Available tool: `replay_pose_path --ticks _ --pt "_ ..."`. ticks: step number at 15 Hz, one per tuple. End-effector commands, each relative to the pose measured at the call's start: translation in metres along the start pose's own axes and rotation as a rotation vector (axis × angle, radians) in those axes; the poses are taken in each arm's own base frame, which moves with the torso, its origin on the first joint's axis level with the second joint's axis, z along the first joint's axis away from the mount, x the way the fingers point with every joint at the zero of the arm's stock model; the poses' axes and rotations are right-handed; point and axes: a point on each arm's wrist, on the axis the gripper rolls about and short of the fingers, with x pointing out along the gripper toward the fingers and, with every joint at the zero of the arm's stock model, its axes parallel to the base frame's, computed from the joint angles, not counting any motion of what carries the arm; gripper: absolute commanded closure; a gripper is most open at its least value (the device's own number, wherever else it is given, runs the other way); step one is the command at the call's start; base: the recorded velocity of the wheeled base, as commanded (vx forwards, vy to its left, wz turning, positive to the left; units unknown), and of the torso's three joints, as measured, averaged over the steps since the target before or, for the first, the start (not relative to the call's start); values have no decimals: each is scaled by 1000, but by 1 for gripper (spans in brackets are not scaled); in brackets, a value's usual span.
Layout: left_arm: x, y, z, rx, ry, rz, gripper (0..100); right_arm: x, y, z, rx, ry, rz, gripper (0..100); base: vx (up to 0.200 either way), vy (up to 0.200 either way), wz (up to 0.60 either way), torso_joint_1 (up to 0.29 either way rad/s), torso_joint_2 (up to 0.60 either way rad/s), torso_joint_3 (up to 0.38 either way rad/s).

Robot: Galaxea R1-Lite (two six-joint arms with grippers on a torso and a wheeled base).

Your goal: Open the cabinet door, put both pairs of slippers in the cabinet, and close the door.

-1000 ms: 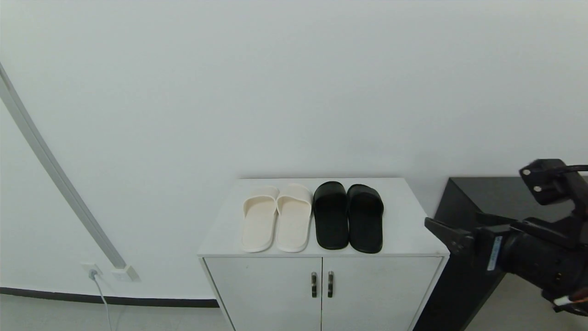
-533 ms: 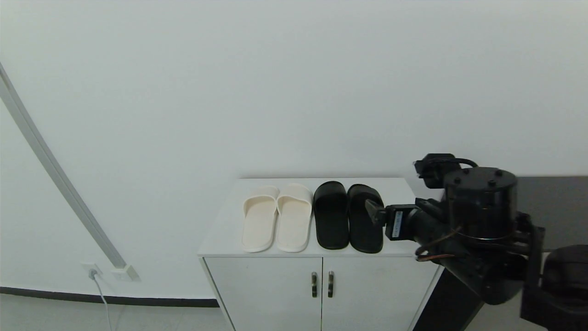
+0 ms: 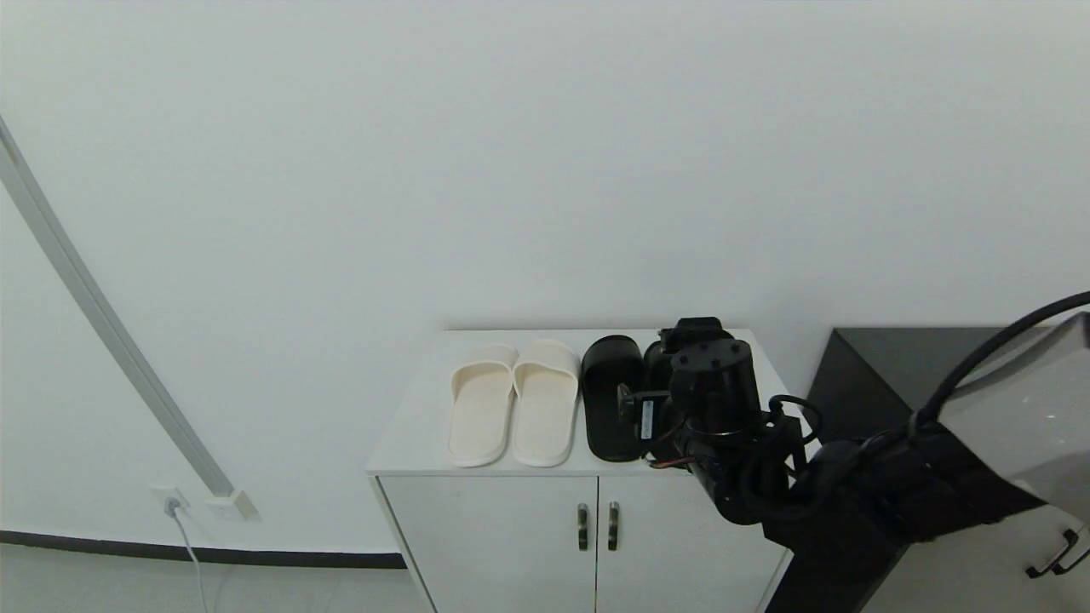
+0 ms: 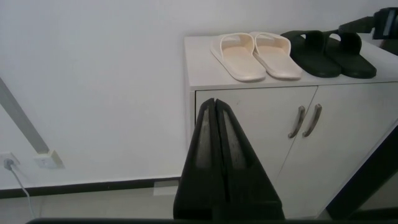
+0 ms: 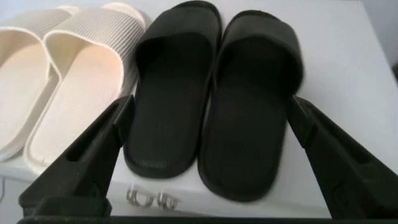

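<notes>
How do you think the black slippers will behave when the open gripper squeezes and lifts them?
The black slippers look like moulded foam, so probably light and squashy. Their matte surface likely grips. Lying flat on the cabinet top, they shouldn't roll.

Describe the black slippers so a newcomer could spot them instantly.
Find the white cabinet against the wall; four slippers sit in a row on its top. The black pair is at the right end, beside the cream pair, and is the only dark footwear there.
</notes>
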Motion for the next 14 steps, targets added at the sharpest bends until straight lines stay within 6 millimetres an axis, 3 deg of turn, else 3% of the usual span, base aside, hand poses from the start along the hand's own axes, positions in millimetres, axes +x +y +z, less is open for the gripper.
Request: replay_pose_path --ticks 1,10,14 --pt "0 0 0 -1 0 0 100 31 3 -16 -11 18 -36 0 0 0 0 0 0 0" --pt "0 0 0 -3 0 0 100 104 4 -36 -36 -6 -90 0 0 0 0 0 0 0" --pt "0 0 0 -3 0 -2 100 121 5 -36 -31 -7 -98 0 0 0 0 0 0 0"
